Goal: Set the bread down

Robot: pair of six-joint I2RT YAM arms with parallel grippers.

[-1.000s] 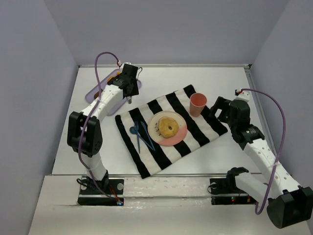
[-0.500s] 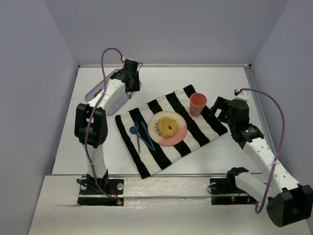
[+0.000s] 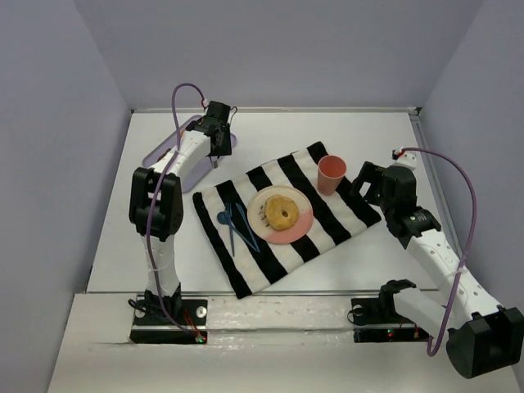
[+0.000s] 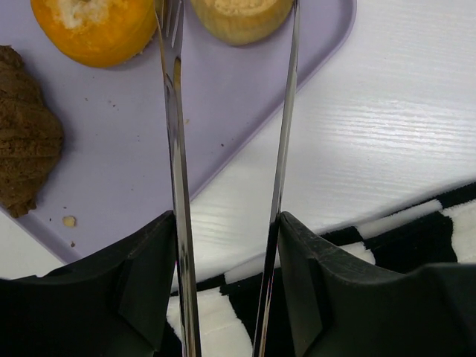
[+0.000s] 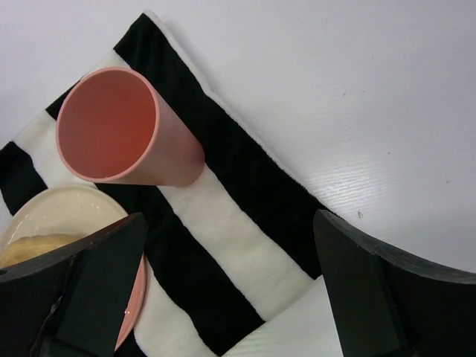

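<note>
A ring-shaped bread (image 3: 282, 213) lies on a cream and pink plate (image 3: 301, 227) on the striped cloth. More breads sit on a lavender tray (image 4: 223, 97): an orange roll (image 4: 93, 30), a tan roll (image 4: 238, 18) and a dark brown pastry (image 4: 26, 134). My left gripper (image 3: 214, 147) (image 4: 227, 223) is closing on metal tongs (image 4: 175, 149). The tong arms stand apart, reach over the tray's corner and hold nothing. My right gripper (image 3: 368, 182) (image 5: 230, 245) is open and empty above the cloth's right edge, beside the cup.
A pink cup (image 3: 332, 173) (image 5: 123, 130) stands on the black and white striped cloth (image 3: 327, 221) right of the plate. Blue cutlery (image 3: 233, 225) lies on the cloth left of the plate. The tray (image 3: 168, 151) is at the back left near the wall.
My left arm's elbow has swung right and up while the wrist stayed over the tray's corner. The right arm has not moved.
</note>
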